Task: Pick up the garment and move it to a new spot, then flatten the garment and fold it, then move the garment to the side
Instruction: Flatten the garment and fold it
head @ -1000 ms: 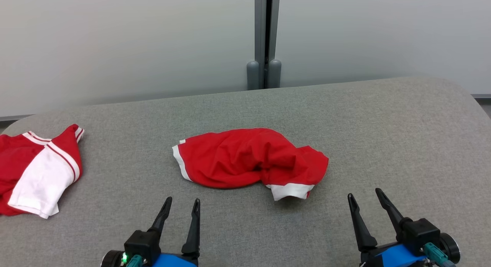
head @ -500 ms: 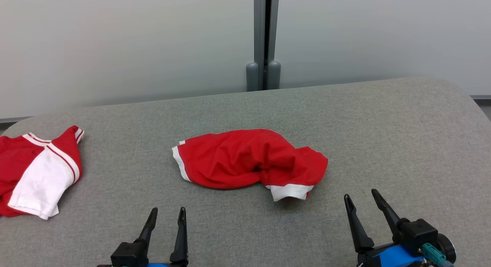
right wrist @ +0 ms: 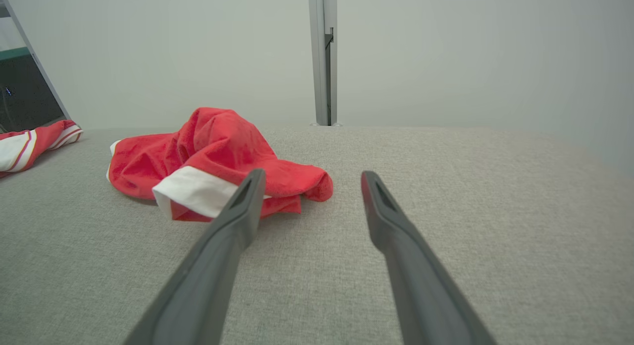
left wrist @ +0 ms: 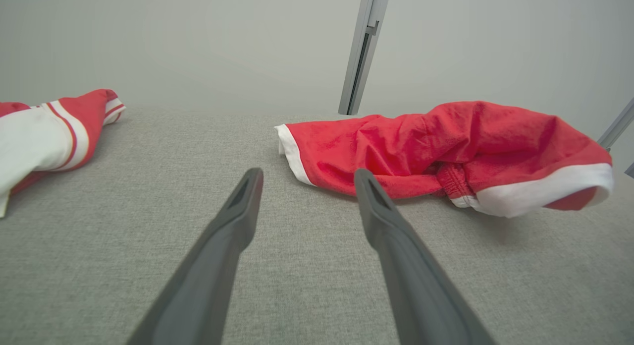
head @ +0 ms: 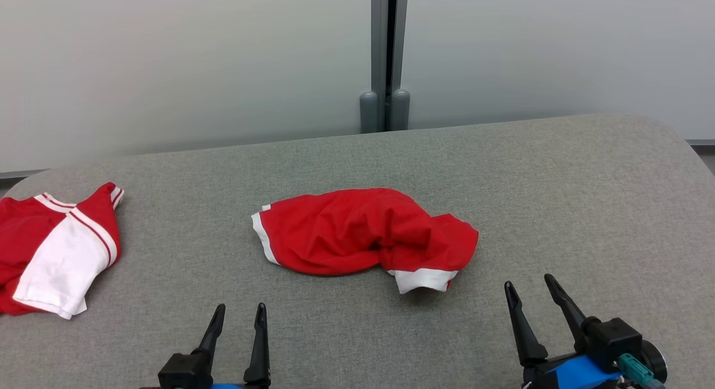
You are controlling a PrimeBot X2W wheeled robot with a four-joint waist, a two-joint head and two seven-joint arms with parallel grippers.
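Pickup pending — left gripper (head: 240, 308) and right gripper (head: 529, 281) empty, jaws apart.
Each should pinch the garment (head: 357, 229) at raised folds (judged easiest).

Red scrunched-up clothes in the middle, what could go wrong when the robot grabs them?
1. The crumpled red garment with white trim lies bunched in folds, so the open left gripper or right gripper might pinch several layers and lift it twisted.
2. A low pinch could snag the grey fabric tabletop underneath.
3. A red-and-white garment lies at the left edge; moving sideways there could tangle the two.
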